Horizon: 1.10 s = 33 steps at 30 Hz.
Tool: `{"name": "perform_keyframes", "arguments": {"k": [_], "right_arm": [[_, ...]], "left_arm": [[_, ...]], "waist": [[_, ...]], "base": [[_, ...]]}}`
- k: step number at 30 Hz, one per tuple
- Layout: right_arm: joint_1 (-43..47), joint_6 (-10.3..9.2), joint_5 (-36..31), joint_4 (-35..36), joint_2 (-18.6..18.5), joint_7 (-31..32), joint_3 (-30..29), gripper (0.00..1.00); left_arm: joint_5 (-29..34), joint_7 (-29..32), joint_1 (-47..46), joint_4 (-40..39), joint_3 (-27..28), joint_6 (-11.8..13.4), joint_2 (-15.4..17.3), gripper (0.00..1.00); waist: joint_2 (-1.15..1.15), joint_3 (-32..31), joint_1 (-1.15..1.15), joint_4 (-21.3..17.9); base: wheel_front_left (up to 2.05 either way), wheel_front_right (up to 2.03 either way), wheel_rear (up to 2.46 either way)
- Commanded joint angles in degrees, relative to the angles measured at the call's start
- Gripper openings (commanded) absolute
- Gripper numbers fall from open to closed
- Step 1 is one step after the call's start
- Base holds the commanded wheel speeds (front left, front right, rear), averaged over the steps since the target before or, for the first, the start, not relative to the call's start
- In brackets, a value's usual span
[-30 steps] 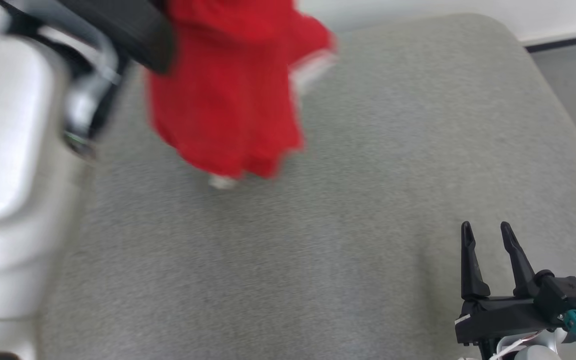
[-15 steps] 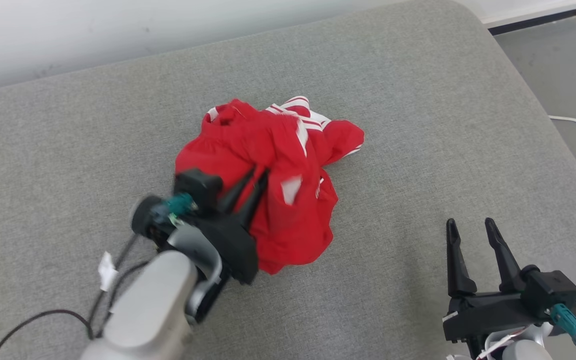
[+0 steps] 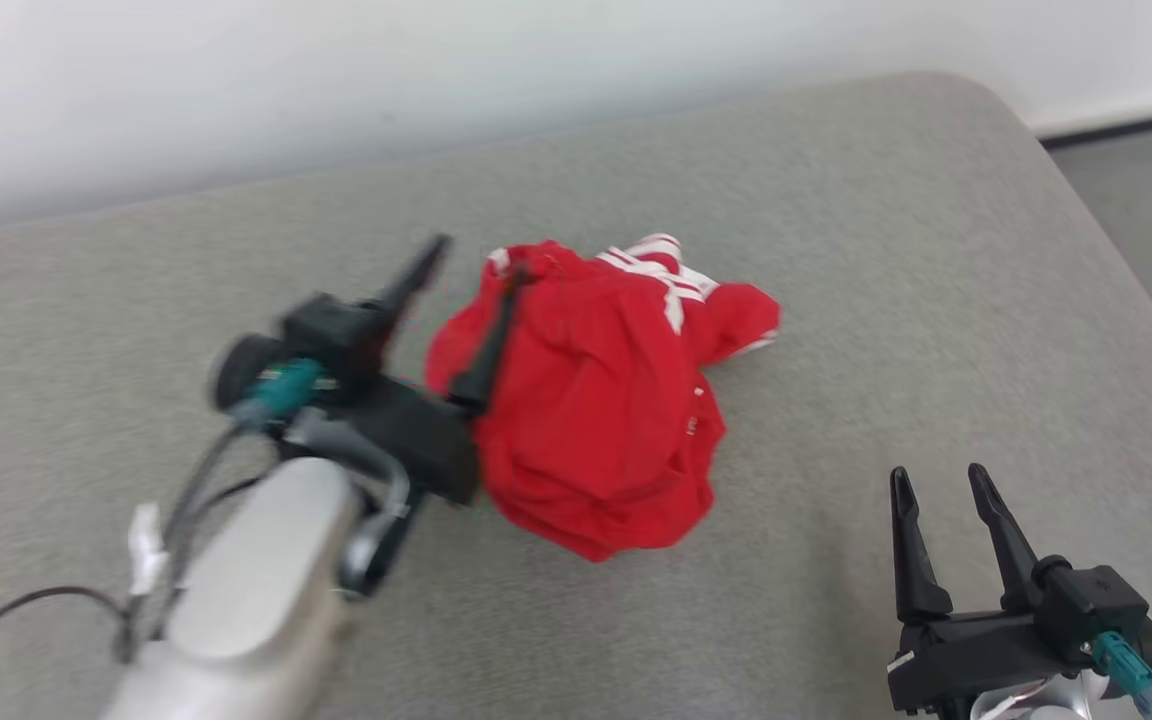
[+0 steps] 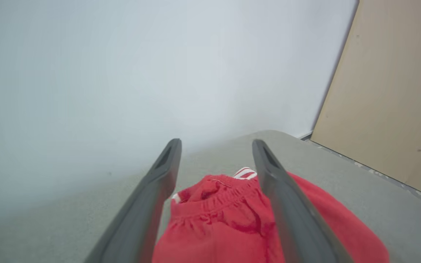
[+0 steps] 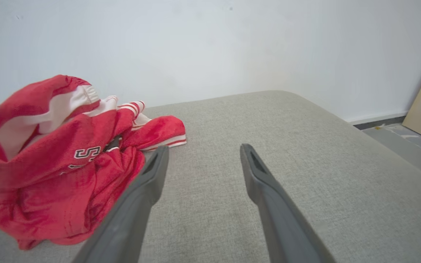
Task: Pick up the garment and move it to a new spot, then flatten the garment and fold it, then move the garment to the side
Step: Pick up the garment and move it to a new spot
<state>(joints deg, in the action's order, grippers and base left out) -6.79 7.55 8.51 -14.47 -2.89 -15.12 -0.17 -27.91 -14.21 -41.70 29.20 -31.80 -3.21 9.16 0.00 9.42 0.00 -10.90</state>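
Stretching across the head view, a grey upholstered surface (image 3: 836, 250) with a rounded corner backs onto a pale wall (image 3: 336, 80); a strip of grey floor (image 3: 1146, 210) shows past its right edge, and a tan wooden panel (image 4: 389, 91) stands beyond it in the left wrist view. A red garment (image 3: 596, 420) lies crumpled in a heap near the middle of the surface, resting on the fabric with nothing clamped on it. The left gripper (image 3: 476, 262) reaches in from the lower left on its pale forearm, blurred, its two dark fingers spread wide apart; one finger overlaps the garment's left edge and the other points clear of it; whether either touches the cloth I cannot tell. The right gripper (image 3: 937, 473) sits at the lower right, well apart from the heap, fingers parted and holding nothing. White stripes (image 3: 656, 265) cross the garment's far side; dark-outlined lettering (image 5: 86, 153) shows in the right wrist view.
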Motion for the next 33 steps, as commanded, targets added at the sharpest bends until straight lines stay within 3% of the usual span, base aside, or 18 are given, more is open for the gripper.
{"name": "perform_keyframes", "arguments": {"k": [1, 8, 15, 23, 33], "right_arm": [[0.65, -0.12, -0.52, 0.47, 0.02, -0.04, -0.08, 1.0], [2.35, -0.12, -1.86, 2.56, 0.02, -0.04, -0.19, 1.0], [3.63, -0.12, -2.1, 4.42, -0.01, 0.77, 0.04, 1.0], [5.66, -0.12, -2.71, 5.18, 0.01, 1.86, -1.22, 1.0], [6.34, -0.12, -3.27, 4.62, 0.0, 2.3, -1.21, 1.0]], "left_arm": [[0.25, -0.53, 1.51, -0.77, 1.02, 0.64, 1.47, 1.0], [0.28, -0.93, 10.72, -10.33, 9.54, 4.04, 8.95, 1.0], [0.89, -0.94, 26.61, -20.27, 20.19, 6.65, 12.19, 1.0], [3.28, -0.95, 39.58, -25.69, 27.93, 6.24, 8.14, 1.0], [6.51, -0.96, 42.69, -24.66, 31.89, 3.3, 2.89, 1.0]], "waist": [[0.0, -3.13, 0.0, 3.64], [0.0, -5.99, 0.0, 8.38], [0.0, -6.84, 0.0, 10.34], [0.0, -6.74, 0.0, 11.84], [0.0, -6.36, 0.0, 12.17]], "base": [[0.0, 0.0, 0.0], [0.0, 0.0, 0.0], [0.0, 0.0, 0.0], [0.0, 0.0, 0.0], [0.0, 0.0, 0.0]]}}
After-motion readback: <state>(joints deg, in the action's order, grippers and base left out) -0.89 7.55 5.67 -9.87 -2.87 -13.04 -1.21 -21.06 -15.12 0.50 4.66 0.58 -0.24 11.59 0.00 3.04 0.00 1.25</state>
